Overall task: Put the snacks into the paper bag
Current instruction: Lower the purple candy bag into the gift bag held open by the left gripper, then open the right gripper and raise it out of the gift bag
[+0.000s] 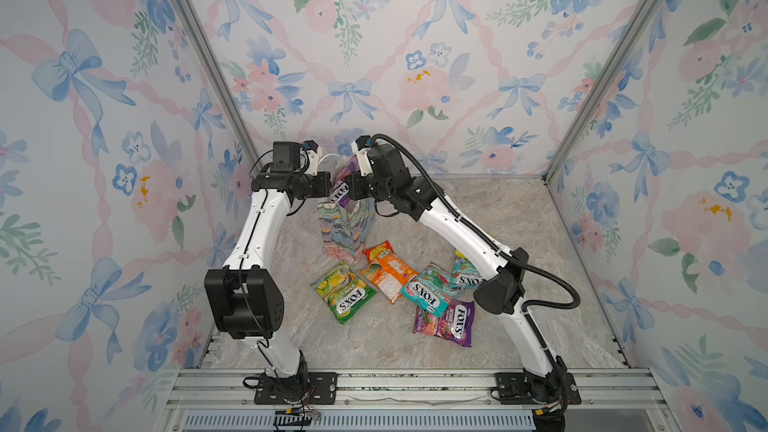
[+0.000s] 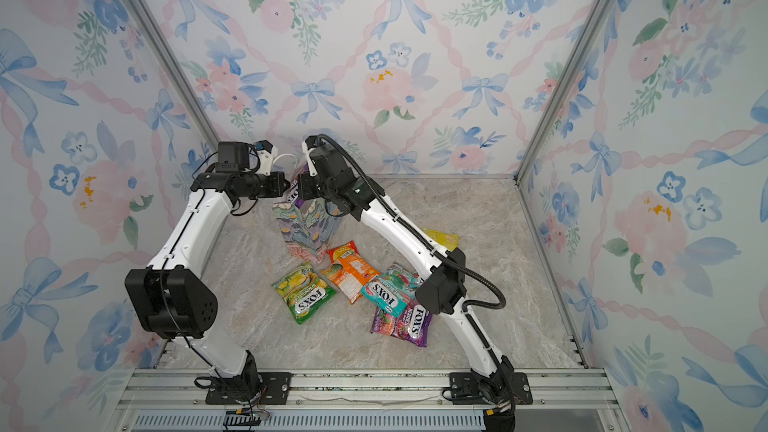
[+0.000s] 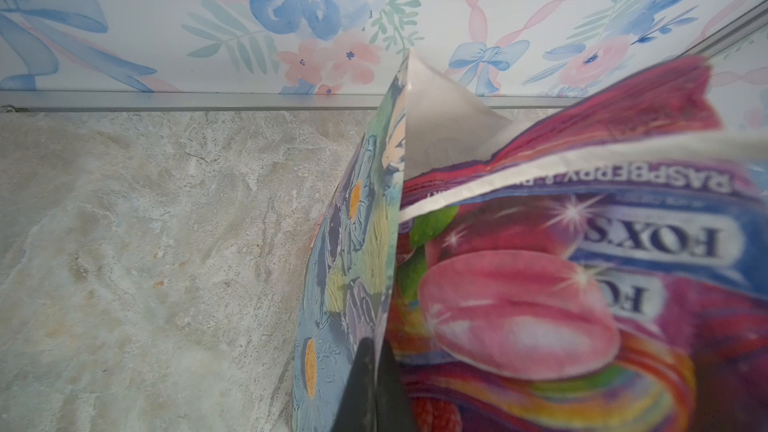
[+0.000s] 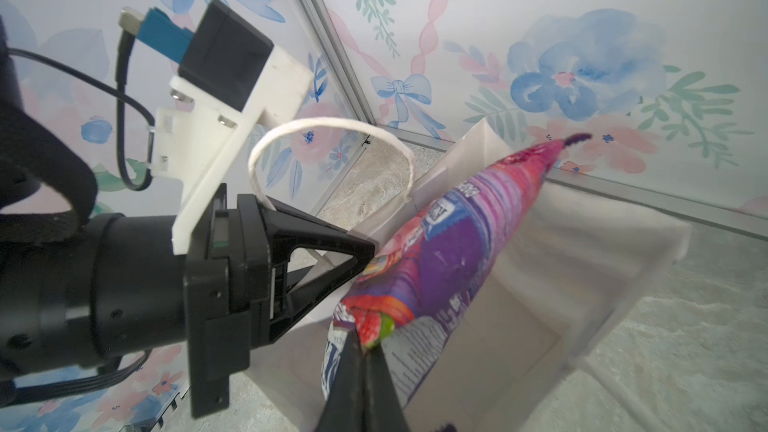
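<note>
Left end effector (image 3: 376,347) gripping paper bag (image 3: 345,284) rim, right end effector (image 4: 365,344) pinching purple packet (image 4: 457,251)

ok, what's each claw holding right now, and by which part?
The left claw pinches the paper bag by the top rim of one wall. The right claw pinches the purple packet by one end, above the bag's open mouth.

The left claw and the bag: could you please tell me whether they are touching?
Touching. The left wrist view shows the left claw shut on the edge of the bag, a finger on each side.
</note>
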